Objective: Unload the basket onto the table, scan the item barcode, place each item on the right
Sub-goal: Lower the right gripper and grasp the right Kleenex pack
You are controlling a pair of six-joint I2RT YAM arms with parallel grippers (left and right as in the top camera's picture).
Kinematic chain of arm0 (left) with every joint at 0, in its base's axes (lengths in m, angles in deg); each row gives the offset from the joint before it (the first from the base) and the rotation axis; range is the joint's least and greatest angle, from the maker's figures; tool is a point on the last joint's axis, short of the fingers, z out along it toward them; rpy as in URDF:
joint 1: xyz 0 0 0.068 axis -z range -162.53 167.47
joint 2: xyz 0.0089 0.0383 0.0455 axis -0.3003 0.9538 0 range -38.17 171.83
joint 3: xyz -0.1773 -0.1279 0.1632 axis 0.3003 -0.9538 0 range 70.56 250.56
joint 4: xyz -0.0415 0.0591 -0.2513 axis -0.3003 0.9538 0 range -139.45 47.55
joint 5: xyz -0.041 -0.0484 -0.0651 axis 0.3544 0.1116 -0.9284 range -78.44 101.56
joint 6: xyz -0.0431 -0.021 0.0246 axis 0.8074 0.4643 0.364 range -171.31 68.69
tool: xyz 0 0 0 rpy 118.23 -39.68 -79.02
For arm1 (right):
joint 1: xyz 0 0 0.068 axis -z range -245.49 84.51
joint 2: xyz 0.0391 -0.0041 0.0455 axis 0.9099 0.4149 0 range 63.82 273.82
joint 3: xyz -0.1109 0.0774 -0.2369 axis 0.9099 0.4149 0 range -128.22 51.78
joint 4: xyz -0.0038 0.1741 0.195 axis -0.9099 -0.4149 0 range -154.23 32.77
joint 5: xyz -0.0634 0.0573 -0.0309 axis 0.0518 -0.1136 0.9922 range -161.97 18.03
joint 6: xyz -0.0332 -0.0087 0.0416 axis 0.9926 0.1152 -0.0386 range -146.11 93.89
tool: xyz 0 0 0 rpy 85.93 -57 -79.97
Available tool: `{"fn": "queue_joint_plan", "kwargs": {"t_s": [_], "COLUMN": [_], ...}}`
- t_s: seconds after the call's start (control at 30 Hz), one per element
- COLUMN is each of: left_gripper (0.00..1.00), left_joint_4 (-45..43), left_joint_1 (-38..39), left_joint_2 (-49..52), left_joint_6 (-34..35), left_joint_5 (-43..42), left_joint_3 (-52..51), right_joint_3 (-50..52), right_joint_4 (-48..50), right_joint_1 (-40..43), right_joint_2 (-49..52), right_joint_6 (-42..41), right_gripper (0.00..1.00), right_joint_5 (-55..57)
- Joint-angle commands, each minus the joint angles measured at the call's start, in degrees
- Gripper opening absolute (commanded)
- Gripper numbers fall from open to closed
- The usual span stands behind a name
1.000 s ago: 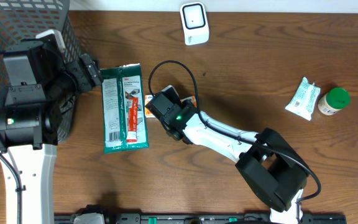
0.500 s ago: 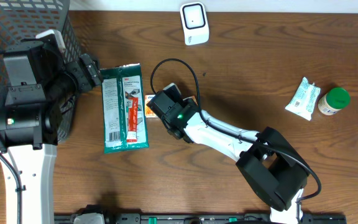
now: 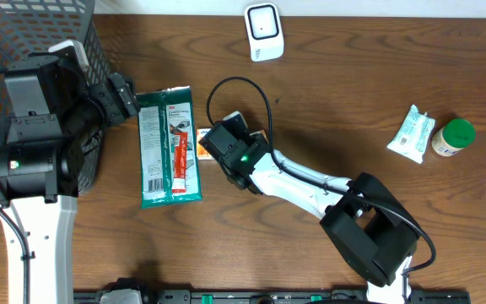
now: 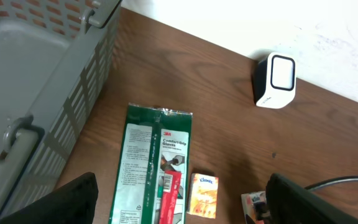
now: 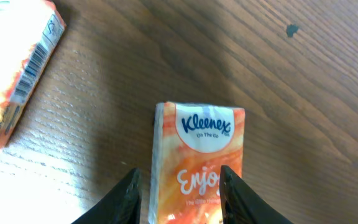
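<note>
One brown wooden table [image 3: 353, 84] carries the whole setup. The grey mesh basket [image 3: 24, 34] fills its far left corner, beside the left arm.

Left gripper [image 4: 180, 180]: jaws spread wide, hanging over the table just beside the basket. The top edge of the green glove packet [image 3: 169, 148] lies below it.

The glove packet lies flat and lengthwise between the basket and the right arm's wrist.

Right gripper [image 5: 179, 186]: jaws narrowed, with one finger on each side of an orange Kleenex pack [image 5: 197, 149] that lies on the wood some way right of the glove packet. One finger overlaps one long edge of the pack. A thin dark strip shows at the other edge, so I cannot tell whether the pack is actually clamped.

The white scanner [image 3: 263, 31] stands upright at the far edge of the table, well apart from the Kleenex pack.

A second orange pack [image 5: 17, 74] lies near the flanked one, in the upper left of the right wrist view, with a barcode showing on its side.

A white-and-teal wipes packet [image 3: 412, 133] lies far right, touching or just beside a small green-lidded bottle [image 3: 454, 137].
</note>
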State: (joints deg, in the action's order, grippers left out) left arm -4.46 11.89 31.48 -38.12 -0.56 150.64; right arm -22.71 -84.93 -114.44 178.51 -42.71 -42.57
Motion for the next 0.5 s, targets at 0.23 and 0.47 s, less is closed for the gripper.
{"fn": "queue_joint_plan", "kwargs": {"t_s": [0.23,0.47], "left_gripper": [0.87,0.87], "left_joint_4": [0.0,0.0], "left_joint_1": [-0.3,-0.3], "left_joint_2": [0.0,0.0], "left_joint_6": [-0.7,-0.7], "left_joint_5": [-0.3,-0.3], "left_joint_3": [0.3,0.3], "right_joint_3": [3.4,3.7], "right_joint_4": [3.7,3.7], "right_joint_1": [0.3,0.3], "right_joint_2": [0.8,0.9], "right_joint_6": [-1.6,-1.6], "right_gripper": [0.36,0.34], "right_joint_5": [3.6,3.8]}}
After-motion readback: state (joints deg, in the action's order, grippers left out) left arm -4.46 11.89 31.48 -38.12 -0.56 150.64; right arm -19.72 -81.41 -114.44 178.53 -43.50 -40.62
